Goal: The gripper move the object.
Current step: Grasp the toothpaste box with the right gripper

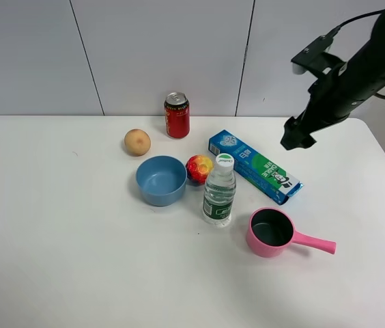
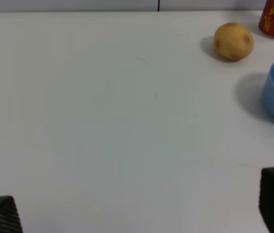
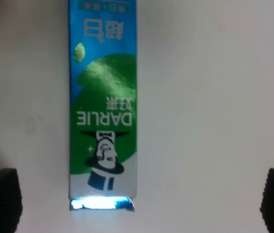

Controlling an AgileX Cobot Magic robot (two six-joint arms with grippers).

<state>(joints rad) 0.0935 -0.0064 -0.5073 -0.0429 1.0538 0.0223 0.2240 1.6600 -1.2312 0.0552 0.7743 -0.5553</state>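
Hovering above the far right of the white table (image 1: 56, 273) with the black right gripper (image 1: 296, 140), jaws spread wide and gripping nothing

Hanging the black left gripper (image 2: 137, 213) over bare table, jaws likewise wide apart and empty; looking straight down from the right wrist onto the long flat blue-and-green toothpaste box (image 3: 103, 107) with white DARLIE lettering, lying flat on the table right of centre, one end sitting well below the parted fingertips (image 3: 1, 201) and touching neither; sharing the table with a blue plastic bowl (image 1: 161, 180) to the box's left, a pink saucepan (image 1: 272, 232) in front, a clear green-labelled water bottle (image 1: 219, 191) just beside its long edge, a red drinks can (image 1: 177, 115) behind, a round tan fruit (image 1: 137, 142) and a small red-and-yellow ball (image 1: 198, 169) just beside the bowl
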